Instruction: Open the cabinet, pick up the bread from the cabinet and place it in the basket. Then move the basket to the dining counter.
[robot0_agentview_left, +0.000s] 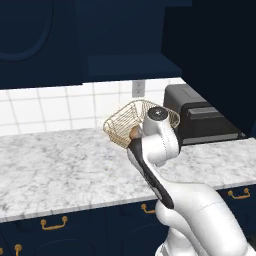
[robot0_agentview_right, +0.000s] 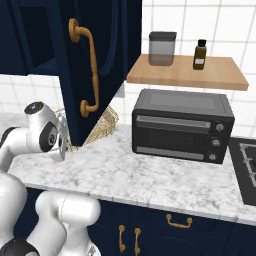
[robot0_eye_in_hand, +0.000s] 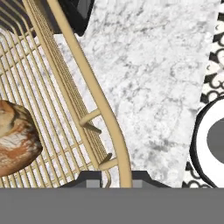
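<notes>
The gold wire basket hangs tilted above the marble worktop, just left of the toaster oven. My gripper is shut on its near rim; the rim wire runs down between the two fingertips. The bread, a tan-brown crusty lump, lies inside the basket against its wires and peeps out beside my wrist. Part of the basket shows behind the cabinet door, which stands swung open with its long brass handle facing me. The dining counter is out of view.
A black toaster oven stands on the worktop to the basket's right. Above it, a wooden shelf carries a jar and a brown bottle. A stove lies far right. The open door overhangs the basket.
</notes>
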